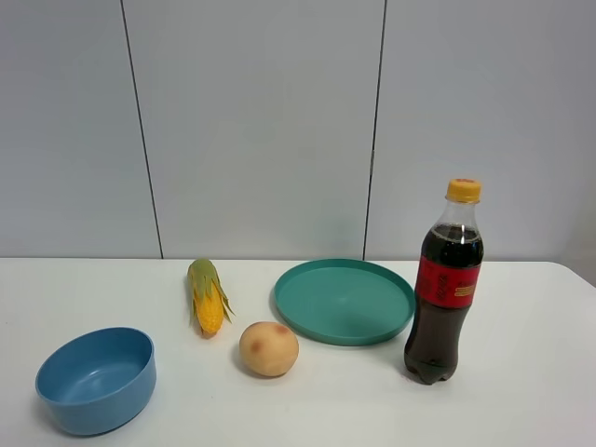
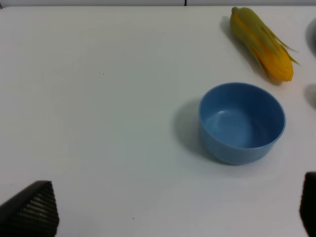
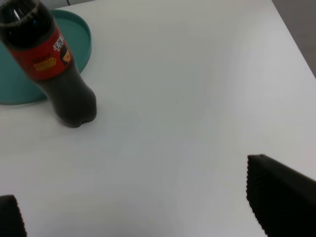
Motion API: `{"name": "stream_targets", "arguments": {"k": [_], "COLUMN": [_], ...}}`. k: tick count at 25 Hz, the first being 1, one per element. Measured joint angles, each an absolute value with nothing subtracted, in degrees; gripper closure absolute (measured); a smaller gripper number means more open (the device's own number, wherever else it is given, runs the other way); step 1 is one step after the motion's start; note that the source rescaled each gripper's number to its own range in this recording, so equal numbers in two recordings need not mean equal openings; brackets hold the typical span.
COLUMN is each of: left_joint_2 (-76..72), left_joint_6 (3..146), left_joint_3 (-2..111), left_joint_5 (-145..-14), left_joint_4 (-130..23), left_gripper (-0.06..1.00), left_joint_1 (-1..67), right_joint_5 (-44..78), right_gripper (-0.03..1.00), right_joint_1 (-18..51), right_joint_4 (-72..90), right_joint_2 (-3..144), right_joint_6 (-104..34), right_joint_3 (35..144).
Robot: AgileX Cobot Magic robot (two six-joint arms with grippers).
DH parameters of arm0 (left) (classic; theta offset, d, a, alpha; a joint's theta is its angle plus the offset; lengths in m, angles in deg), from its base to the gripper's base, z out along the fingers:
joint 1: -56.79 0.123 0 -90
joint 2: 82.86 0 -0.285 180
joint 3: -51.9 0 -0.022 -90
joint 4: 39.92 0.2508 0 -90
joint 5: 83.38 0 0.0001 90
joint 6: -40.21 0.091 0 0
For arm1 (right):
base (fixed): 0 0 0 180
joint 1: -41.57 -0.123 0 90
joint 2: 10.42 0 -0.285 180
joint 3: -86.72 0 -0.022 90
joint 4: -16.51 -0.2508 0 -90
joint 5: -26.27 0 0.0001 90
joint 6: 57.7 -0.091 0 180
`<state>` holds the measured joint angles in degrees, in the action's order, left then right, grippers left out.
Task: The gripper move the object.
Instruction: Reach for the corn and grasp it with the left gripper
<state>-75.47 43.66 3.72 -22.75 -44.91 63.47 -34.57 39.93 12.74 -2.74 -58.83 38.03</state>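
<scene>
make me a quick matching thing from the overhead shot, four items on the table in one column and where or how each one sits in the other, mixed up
Things
1. corn cob
2. peach
3. bowl
4. bottle

Place or state
A. blue and empty, furthest left on the table
B. standing upright with its yellow cap on, furthest right
C. lying on its side, half in green husk
D. round, resting near the front left rim of the teal plate

Right pairs: 1-C, 2-D, 3-A, 4-B
</scene>
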Motion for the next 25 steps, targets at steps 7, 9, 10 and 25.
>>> {"name": "stream_targets", "arguments": {"k": [7,9,10,25], "left_joint_2": [-75.47,-74.92,-74.15,-30.71], "left_joint_6": [46.55,49.37,50.99,58.26], "left_joint_3": [3.72,3.72,3.90,33.88], "left_joint_5": [-22.75,-22.75,-22.75,-22.19], "left_joint_4": [-44.95,-45.46,-46.01,-59.29], "left_gripper": [-0.06,-0.06,-0.06,-0.06], "left_joint_1": [63.47,63.47,63.47,63.47], "right_joint_5": [-34.57,-34.57,-34.57,-34.57], "right_gripper": [-0.03,-0.03,-0.03,-0.03], "right_joint_1": [39.93,39.93,39.93,39.93], "right_joint_4": [12.74,12.74,12.74,12.74], "right_joint_2": [-2.74,-2.74,-2.74,-2.74], "right_joint_6": [-58.83,-58.83,-58.83,-58.83], "right_joint_3": [38.03,38.03,38.03,38.03]}}
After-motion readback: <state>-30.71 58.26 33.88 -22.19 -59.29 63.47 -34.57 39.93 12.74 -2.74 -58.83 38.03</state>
